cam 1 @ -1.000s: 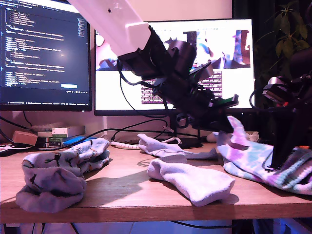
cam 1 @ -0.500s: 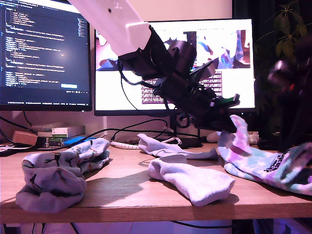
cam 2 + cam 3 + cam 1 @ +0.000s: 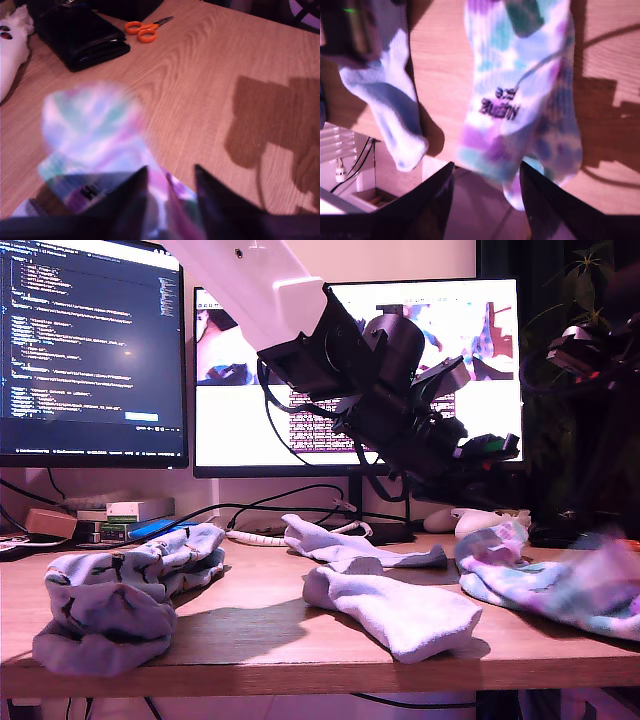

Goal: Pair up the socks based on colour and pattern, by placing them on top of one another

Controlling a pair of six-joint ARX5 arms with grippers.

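Pincer on my first gripper (image 3: 170,175) pinching tie-dye sock (image 3: 95,135) above wooden desk (image 3: 210,75); second pincer (image 3: 485,172) spread.

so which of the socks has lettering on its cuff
The tie-dye sock, pink, purple and turquoise, with dark letters printed across its ribbed cuff. The white sock beside it is plain, and the pale blue socks carry only small dark motifs.

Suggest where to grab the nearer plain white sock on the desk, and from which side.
Probably the bunched end of the near white sock, toward the exterior view's left. It is folded up off the desk, so there is fabric to pinch. Come from above, on the desk-edge side, since the other white sock lies close behind it.
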